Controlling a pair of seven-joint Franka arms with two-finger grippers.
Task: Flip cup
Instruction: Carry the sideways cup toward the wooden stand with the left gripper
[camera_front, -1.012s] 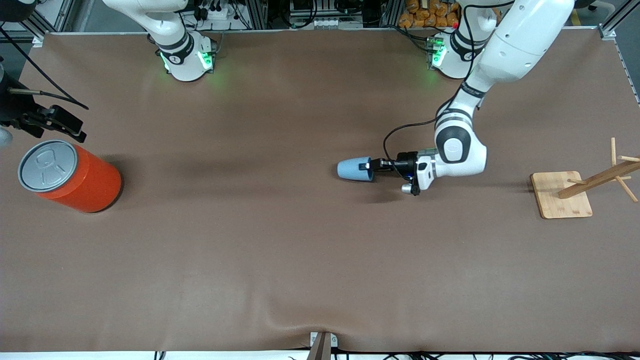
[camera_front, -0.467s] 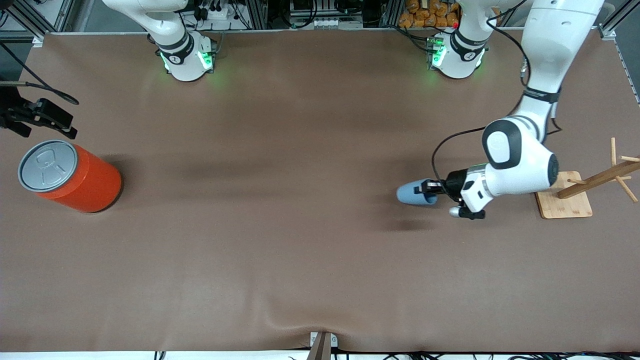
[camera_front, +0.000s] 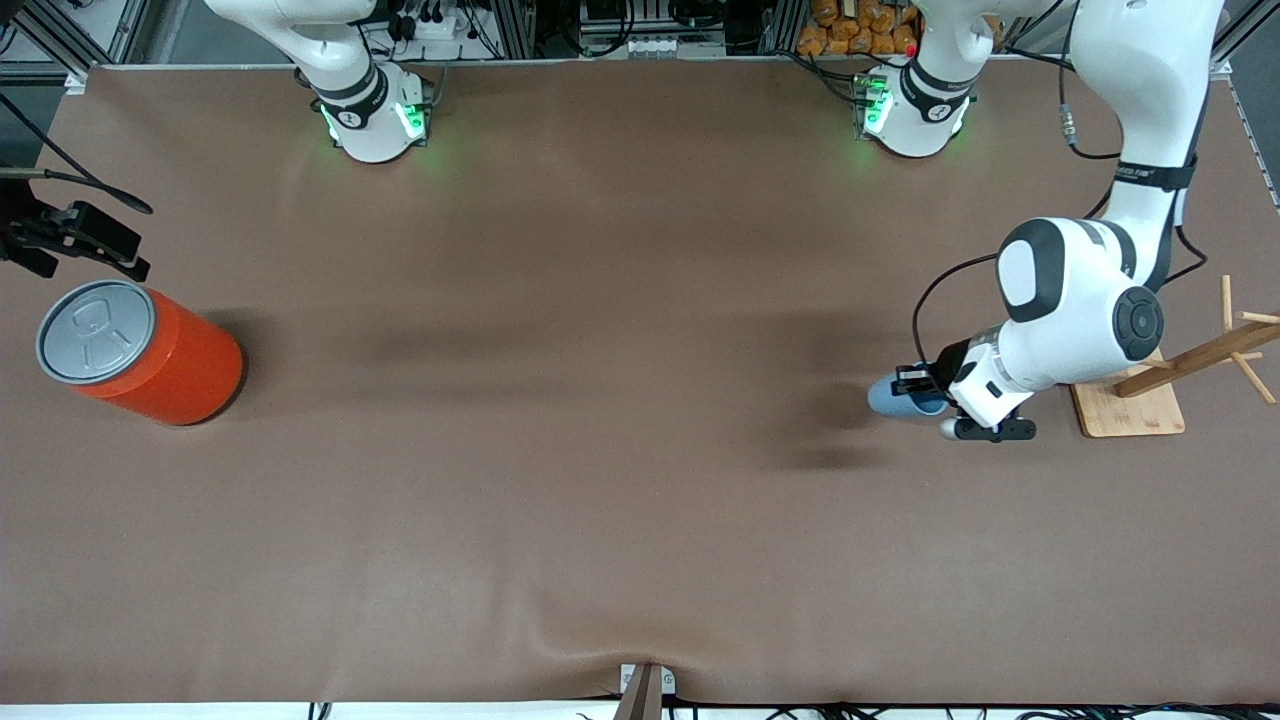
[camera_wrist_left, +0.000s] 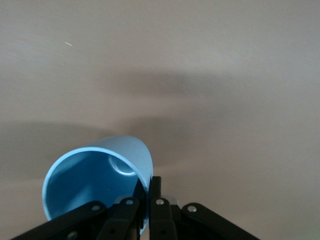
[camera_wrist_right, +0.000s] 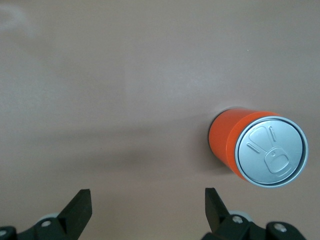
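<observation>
The small light-blue cup (camera_front: 893, 398) is nearly upright in the air, its rim pinched by my left gripper (camera_front: 915, 383). In the left wrist view the cup (camera_wrist_left: 95, 185) shows its darker blue inside, and one finger of the left gripper (camera_wrist_left: 150, 184) is inside the rim and the other outside, shut on the wall. The cup hangs over the brown table beside the wooden stand's base. My right gripper (camera_front: 95, 240) hovers over the right arm's end of the table near the orange canister; in the right wrist view the right gripper (camera_wrist_right: 147, 197) is open and holds nothing.
An orange-red canister (camera_front: 150, 355) with a grey lid stands at the right arm's end of the table, and the canister (camera_wrist_right: 250, 145) also shows in the right wrist view. A wooden peg stand (camera_front: 1125, 390) sits at the left arm's end. Brown mat (camera_front: 600, 450) covers the table.
My left arm has carried the cup sideways from the table's middle toward the left arm's end, up to the wooden stand. The right gripper has shifted slightly.
</observation>
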